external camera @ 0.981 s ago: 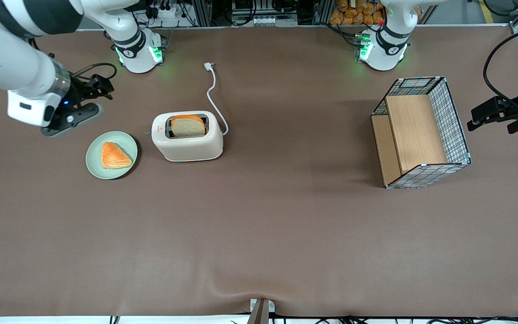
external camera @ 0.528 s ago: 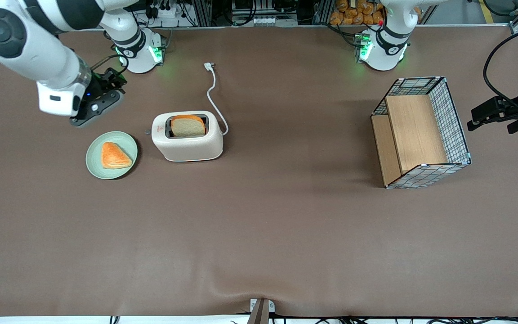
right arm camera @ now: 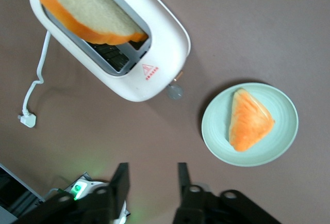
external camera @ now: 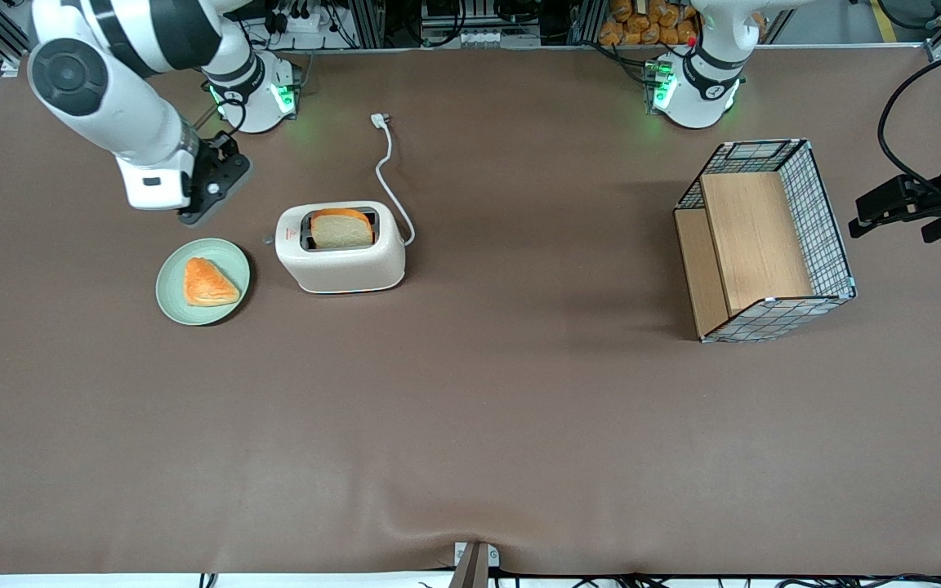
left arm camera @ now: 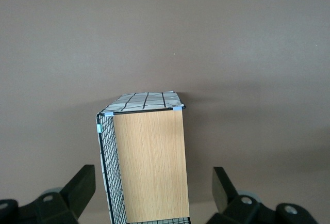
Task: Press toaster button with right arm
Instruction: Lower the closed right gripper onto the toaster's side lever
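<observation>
Brown matte desk (external camera: 519, 425) fills the front view, its covering slightly rippled at the edge nearest the camera. Even overhead light, soft shadows. Along the edge farthest from the camera: aluminium framing (external camera: 372, 20), tangled black cables (external camera: 307, 16), a stack of orange-brown items (external camera: 646, 23). Grey floor (external camera: 826, 20) with a yellow line (external camera: 881, 20).

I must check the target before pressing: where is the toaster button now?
In the front view the toaster button sticks out of the toaster at its narrow end facing the green plate. The gripper hovers apart, farther from the camera than the plate.
</observation>
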Robot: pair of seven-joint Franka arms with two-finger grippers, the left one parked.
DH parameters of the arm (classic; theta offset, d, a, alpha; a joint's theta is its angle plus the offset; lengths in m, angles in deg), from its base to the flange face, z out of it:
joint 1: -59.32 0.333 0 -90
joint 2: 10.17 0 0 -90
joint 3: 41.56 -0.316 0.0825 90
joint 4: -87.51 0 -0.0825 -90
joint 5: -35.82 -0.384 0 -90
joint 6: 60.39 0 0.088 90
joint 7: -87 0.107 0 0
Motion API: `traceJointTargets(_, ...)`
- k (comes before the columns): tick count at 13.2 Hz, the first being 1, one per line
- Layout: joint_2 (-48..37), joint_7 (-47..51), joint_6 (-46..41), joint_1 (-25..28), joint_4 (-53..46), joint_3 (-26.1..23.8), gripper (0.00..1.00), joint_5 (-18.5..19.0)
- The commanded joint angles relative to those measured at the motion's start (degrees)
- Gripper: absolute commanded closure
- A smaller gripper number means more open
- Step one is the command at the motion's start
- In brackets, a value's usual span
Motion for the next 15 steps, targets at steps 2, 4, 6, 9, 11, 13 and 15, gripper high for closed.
traceJointTargets(2,-1.5,-8.0,3.4,2.6,2.5,0.7,1.00,2.3)
traceJointTargets(4,-1.1,-15.4,6.3,2.5,3.2,0.7,1.00,3.2)
traceJointTargets(6,-1.0,-16.8,9.0,2.6,5.3,0.7,1.00,3.4)
traceJointTargets(9,-0.6,-20.1,14.6,2.8,8.1,0.7,1.00,4.7)
traceJointTargets(11,1.1,-25.4,18.2,2.8,8.5,0.7,1.00,5.0)
traceJointTargets(13,2.4,-28.8,20.5,2.7,8.8,0.7,1.00,5.1)
traceJointTargets(15,3.7,-31.4,22.6,2.3,9.4,0.7,1.00,5.1)
